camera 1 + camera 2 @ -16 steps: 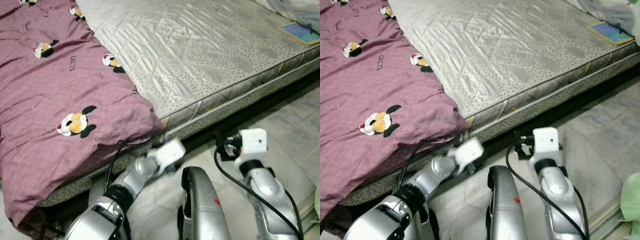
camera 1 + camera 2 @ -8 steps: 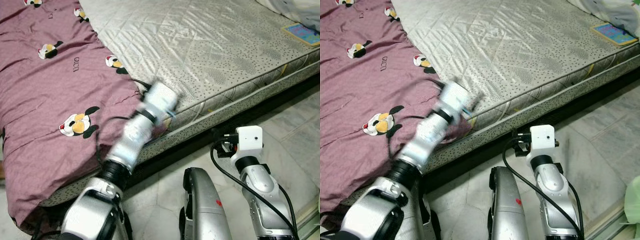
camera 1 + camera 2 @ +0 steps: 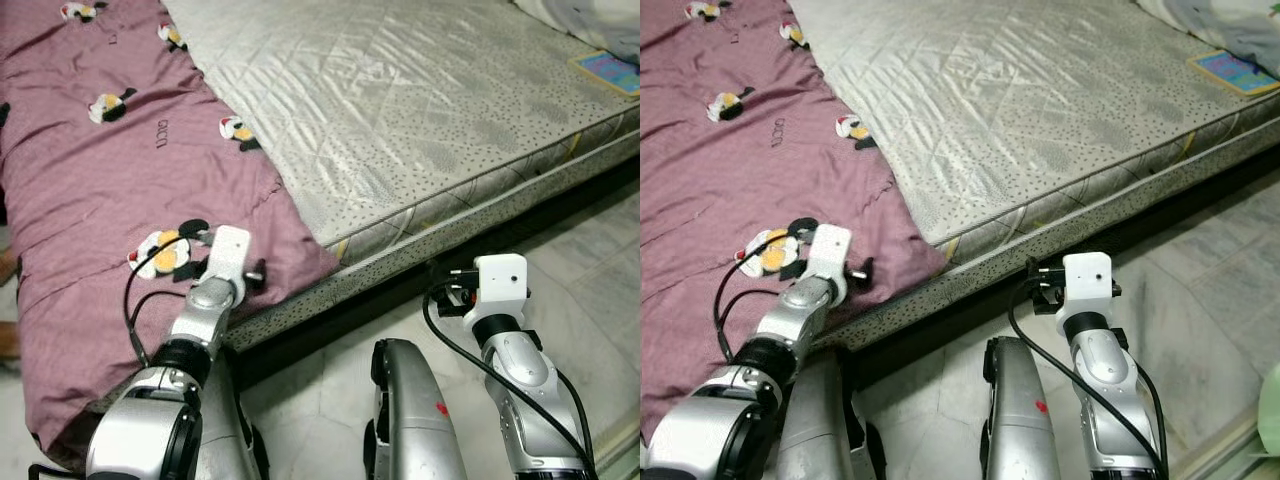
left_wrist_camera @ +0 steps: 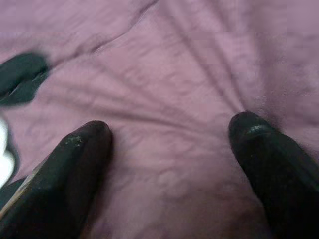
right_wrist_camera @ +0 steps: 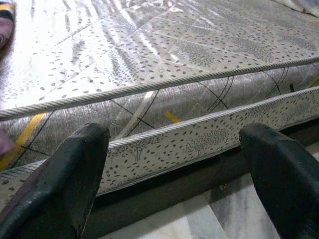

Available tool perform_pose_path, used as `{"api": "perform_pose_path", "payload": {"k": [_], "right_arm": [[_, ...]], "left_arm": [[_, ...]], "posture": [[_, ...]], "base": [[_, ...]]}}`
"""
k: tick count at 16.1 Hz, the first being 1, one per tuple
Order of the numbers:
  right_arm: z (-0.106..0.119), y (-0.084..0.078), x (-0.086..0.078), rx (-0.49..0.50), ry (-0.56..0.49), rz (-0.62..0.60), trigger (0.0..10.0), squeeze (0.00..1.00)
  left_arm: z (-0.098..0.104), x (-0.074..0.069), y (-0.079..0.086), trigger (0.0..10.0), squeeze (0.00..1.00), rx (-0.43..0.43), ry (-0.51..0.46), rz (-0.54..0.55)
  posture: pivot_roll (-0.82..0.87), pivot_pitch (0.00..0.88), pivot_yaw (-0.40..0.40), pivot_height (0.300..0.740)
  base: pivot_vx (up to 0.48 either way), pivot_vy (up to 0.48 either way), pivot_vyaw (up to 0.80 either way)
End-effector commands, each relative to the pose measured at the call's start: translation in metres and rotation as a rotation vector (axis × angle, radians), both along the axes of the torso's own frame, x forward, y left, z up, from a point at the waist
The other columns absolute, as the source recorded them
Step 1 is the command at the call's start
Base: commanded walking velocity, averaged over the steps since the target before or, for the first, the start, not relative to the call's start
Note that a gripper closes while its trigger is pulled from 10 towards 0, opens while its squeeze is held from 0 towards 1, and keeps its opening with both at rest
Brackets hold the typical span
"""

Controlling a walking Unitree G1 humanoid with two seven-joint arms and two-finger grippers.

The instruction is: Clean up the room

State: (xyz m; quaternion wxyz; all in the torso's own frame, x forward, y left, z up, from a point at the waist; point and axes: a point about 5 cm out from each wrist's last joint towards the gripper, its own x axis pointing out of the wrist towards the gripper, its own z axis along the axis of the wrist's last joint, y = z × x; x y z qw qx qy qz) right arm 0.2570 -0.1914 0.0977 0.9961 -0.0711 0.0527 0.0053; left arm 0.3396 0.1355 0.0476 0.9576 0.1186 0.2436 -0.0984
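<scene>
A purple quilt (image 3: 90, 210) printed with black, white and orange cartoon figures covers the left part of the bed and hangs over its front edge. My left arm (image 3: 215, 285) reaches onto the quilt beside one of the figures (image 3: 165, 252). The left gripper (image 4: 169, 144) is open right at the purple fabric, with wrinkled cloth spanning the gap between its fingers (image 4: 82, 149). My right arm (image 3: 500, 300) is held low over the floor. Its gripper (image 5: 174, 149) is open and holds nothing, facing the side of the mattress (image 5: 164, 104).
The bare silvery quilted mattress (image 3: 400, 100) takes up the right part of the bed. A small colourful book (image 3: 607, 70) lies near its far right corner. Pale marble floor (image 3: 590, 250) runs along the bed, with a dark gap (image 3: 330, 330) under it. Something green (image 3: 1270, 410) shows at the right edge.
My left arm rose from below the bed's edge, swung up past the quilt's corner, then came down to the left onto the quilt. The right arm barely moved.
</scene>
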Motion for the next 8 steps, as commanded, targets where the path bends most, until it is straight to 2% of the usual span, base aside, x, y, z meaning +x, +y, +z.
{"api": "perform_pose_path", "payload": {"k": [1,3,5,6,7,8], "right_arm": [[-0.002,0.001,0.0,0.003,0.008,-0.007,10.0,0.0],[-0.001,0.002,0.003,0.003,-0.002,-0.004,10.0,0.0],[0.004,0.002,0.006,0.01,-0.024,-0.005,10.0,0.0],[0.008,0.004,0.013,0.029,-0.049,0.001,10.0,0.0],[0.009,0.007,0.018,0.048,-0.058,0.009,10.0,0.0],[0.01,0.01,0.025,0.047,-0.065,0.022,10.0,0.0]], "left_arm": [[-0.029,-0.021,-0.019,10.0,0.0,0.016,0.161,-0.13],[-0.027,-0.019,-0.028,10.0,0.0,0.058,0.119,-0.161],[-0.009,-0.007,-0.026,10.0,0.0,0.045,-0.02,-0.092],[0.014,0.001,-0.014,10.0,0.0,-0.021,-0.2,-0.003],[0.026,0.001,0.0,10.0,0.0,-0.015,-0.305,0.062],[0.037,-0.006,0.013,10.0,0.0,-0.023,-0.389,0.131]], "posture": [[-0.15,0.058,0.041,0.533],[-0.16,0.056,0.041,0.533],[-0.15,0.052,0.042,0.533],[-0.12,0.044,0.044,0.533],[-0.09,0.042,0.042,0.533],[-0.07,0.042,0.041,0.533]], "base": [[0.0,0.0,0.0],[0.0,0.0,0.0],[0.0,0.0,0.0],[0.0,0.0,0.0],[0.0,0.0,0.0],[0.0,0.0,0.0]]}}
